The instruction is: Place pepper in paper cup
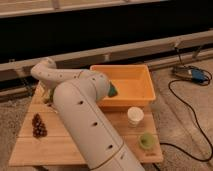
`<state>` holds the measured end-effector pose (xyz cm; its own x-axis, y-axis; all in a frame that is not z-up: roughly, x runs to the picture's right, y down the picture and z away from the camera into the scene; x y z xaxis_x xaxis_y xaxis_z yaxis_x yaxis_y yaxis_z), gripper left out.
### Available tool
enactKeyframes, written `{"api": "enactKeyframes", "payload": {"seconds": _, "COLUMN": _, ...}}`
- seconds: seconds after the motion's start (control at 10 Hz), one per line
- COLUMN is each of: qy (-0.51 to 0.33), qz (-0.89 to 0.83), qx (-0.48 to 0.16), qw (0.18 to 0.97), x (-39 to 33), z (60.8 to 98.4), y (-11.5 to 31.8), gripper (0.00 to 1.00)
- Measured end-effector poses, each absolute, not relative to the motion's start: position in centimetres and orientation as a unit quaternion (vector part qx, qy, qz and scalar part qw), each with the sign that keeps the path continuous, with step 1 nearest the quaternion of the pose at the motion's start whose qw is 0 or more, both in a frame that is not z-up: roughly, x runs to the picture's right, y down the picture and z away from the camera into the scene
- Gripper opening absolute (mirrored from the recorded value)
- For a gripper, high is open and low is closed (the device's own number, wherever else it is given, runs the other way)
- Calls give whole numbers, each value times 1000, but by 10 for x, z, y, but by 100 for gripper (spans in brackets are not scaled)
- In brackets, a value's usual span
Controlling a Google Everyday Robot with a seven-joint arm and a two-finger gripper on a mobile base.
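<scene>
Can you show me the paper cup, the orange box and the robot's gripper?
paper cup (135,115), camera view, middle of its white side.
orange box (130,103), camera view, its front wall.
gripper (48,95), camera view, its tip, low over the table's (30,150) far left corner.

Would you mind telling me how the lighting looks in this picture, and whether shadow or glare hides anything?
Camera view: warm, dim light on the wooden table, no strong glare. Camera view: the band behind is almost black. Camera view: the pale arm is brightest and hides the table's middle; the gripper, at the far-left corner, sits shaded beneath it.
</scene>
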<state>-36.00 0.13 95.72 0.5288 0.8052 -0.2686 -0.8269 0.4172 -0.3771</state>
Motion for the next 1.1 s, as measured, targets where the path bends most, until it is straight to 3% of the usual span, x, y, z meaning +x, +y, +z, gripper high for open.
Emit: {"api": "enactKeyframes", "payload": {"seconds": 1.1, "qy": 61, "qz": 520, "qx": -223, "qw": 822, "x": -370, "z": 981, "y": 3, "gripper": 80}}
